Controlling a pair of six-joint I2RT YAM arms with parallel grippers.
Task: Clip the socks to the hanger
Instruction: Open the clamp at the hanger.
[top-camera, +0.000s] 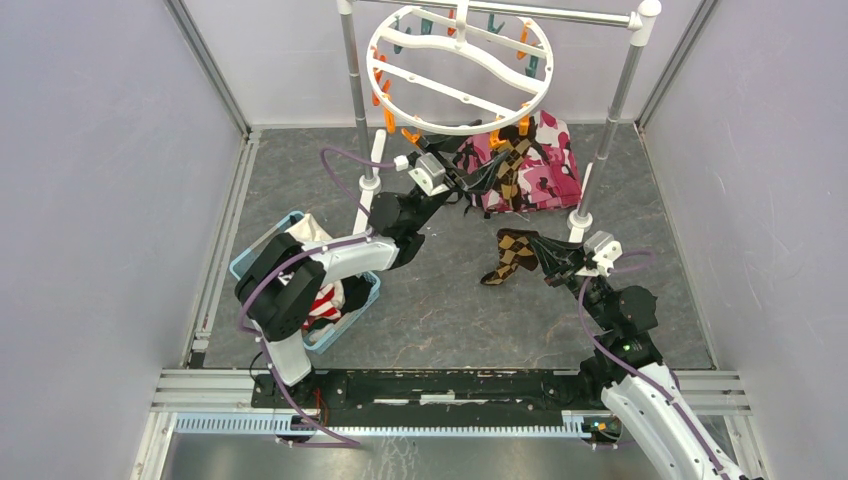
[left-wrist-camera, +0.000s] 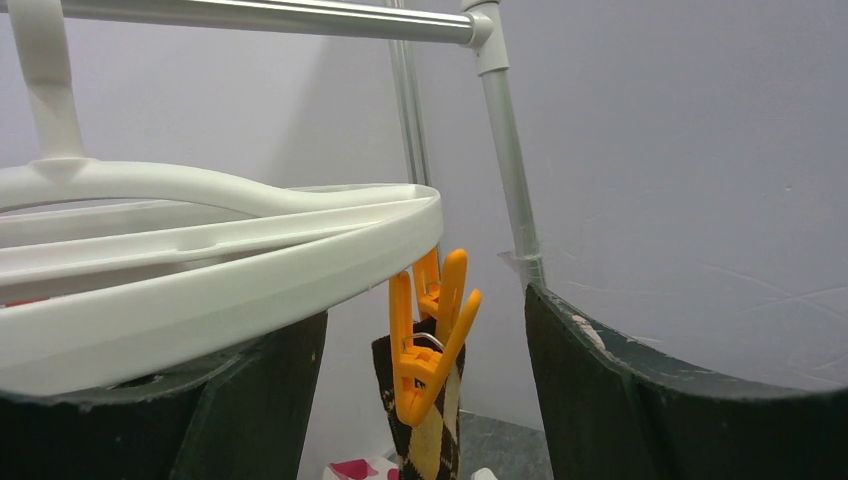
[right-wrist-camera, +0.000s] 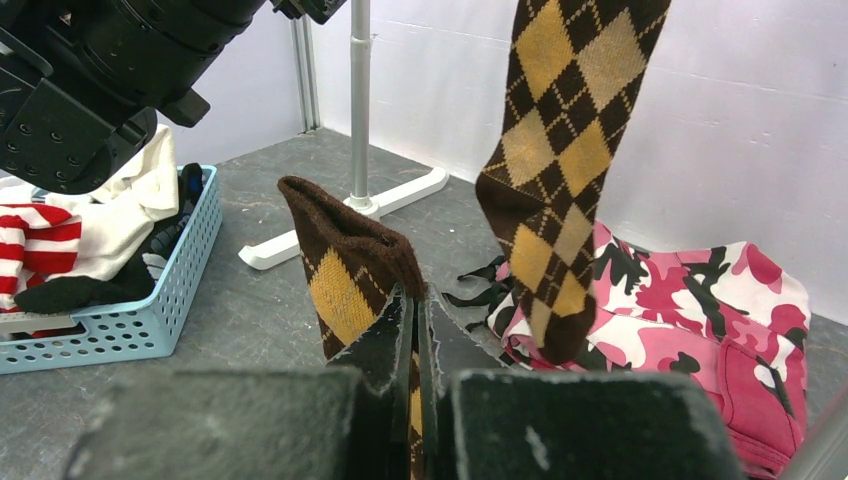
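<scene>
The white ring hanger hangs from the rail, with orange and teal clothespins round its rim. One brown-and-yellow argyle sock dangles from an orange clothespin at the ring's near right. My left gripper is open just in front of that pin, and its dark fingers stand on either side of the pin without touching it. My right gripper is shut on the cuff of a second argyle sock, lifted over the floor. More socks, one red-and-white striped, lie in the basket.
A blue basket stands at the left under my left arm. The pink camouflage cloth lies below the hanger. The silver rail rests on two poles with white feet. Grey walls close in on both sides.
</scene>
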